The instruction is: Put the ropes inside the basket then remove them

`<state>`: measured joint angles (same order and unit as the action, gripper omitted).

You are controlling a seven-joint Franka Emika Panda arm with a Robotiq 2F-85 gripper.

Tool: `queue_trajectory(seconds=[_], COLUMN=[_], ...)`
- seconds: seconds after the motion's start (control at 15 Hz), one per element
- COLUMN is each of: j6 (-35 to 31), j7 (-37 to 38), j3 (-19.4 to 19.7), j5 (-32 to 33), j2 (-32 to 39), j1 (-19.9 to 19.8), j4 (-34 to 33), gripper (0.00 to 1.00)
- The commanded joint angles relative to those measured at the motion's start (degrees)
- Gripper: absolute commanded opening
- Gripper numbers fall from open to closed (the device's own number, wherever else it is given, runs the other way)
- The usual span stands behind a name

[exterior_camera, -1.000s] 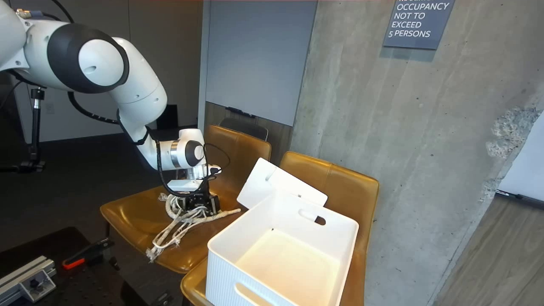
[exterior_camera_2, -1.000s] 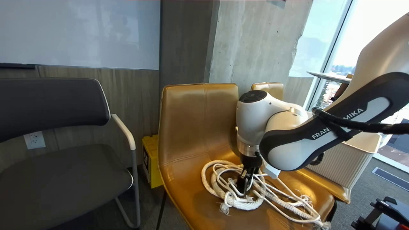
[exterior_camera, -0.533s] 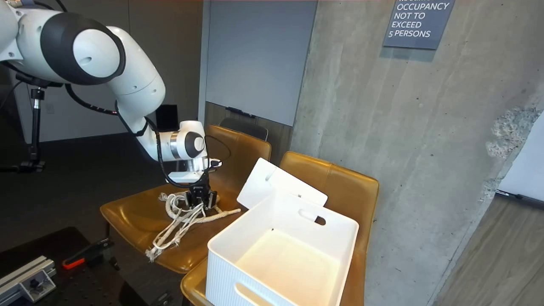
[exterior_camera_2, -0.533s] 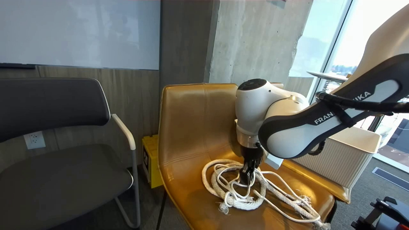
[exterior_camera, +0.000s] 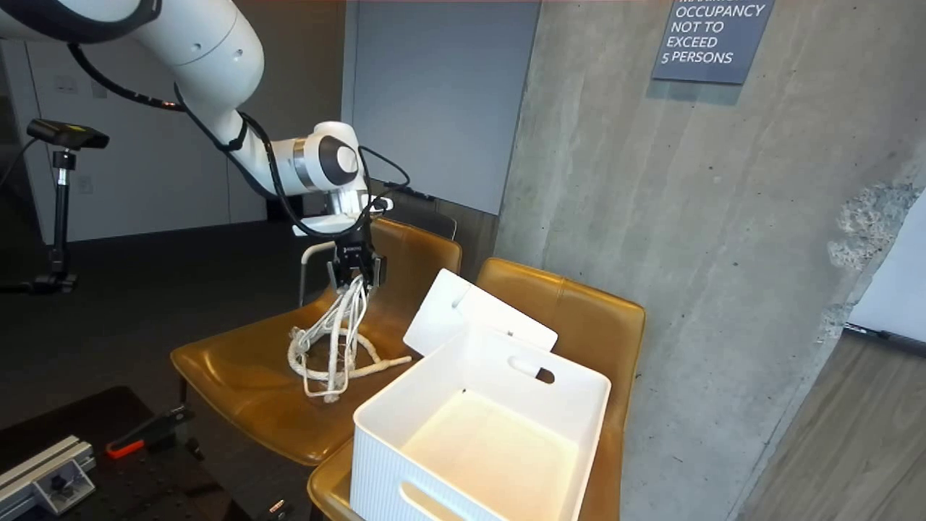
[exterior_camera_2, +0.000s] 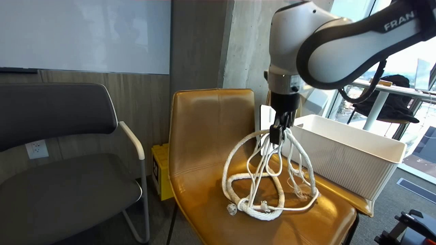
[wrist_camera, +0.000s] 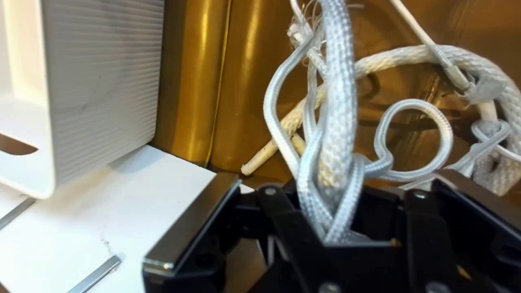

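White ropes hang in a loose tangle from my gripper, which is shut on several strands. Their lower loops and a thick coil rest on the tan chair seat. In the wrist view, the grey-white ropes run up from between the black jaws, a thick cord with thinner ones crossing it. The gripper hangs above the seat in an exterior view, to the left of the white basket. That basket has ribbed sides, and its visible inside holds no rope. Its ribbed wall also fills the upper left of the wrist view.
A white flat panel leans behind the basket, against the chair backs. The tan chair's backrest rises close to the gripper. A dark table with a metal profile stands at the front. A dark armchair stands beside the tan chair.
My gripper has shut on the ropes and risen from the seat, lifting part of the tangle with it. The lower loops have been dragged together on the seat. The basket has not moved.
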<state>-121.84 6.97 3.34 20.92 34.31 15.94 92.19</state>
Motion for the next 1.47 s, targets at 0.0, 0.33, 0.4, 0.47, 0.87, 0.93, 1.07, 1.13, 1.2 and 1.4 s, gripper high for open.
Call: queue_trajectory(seconds=[0.0, 0.33, 0.4, 0.47, 0.87, 0.93, 1.07, 1.13, 1.2, 1.4], j6=[4.63, 9.87, 10.77, 11.86, 18.25, 19.52, 22.04, 23.01, 23.94, 26.38], j7=[-2.34, -5.67, -6.33, -7.10, -12.29, -13.27, -15.33, -16.27, -17.01, -19.78], j3=[-1.06, -0.78, -0.65, -0.48, 1.40, 1.85, 2.81, 3.33, 3.85, 5.32], j5=[0.00, 0.22, -0.08, -0.29, -1.52, -1.62, -1.95, -2.18, -2.29, -3.27], j2=[-9.35, -17.90, -19.07, -20.12, -21.36, -20.74, -19.18, -18.59, -18.24, -16.47], j1=[-2.65, -6.76, -7.88, -9.00, -16.25, -17.47, -19.83, -20.98, -22.03, -25.35], j4=[1.38, -3.12, -4.65, -6.36, -21.58, -24.99, -32.00, -35.00, -37.71, -45.36], gripper=[0.00, 0.00, 0.00, 0.00, 0.00, 0.00, 0.00, 0.00, 0.00, 0.00])
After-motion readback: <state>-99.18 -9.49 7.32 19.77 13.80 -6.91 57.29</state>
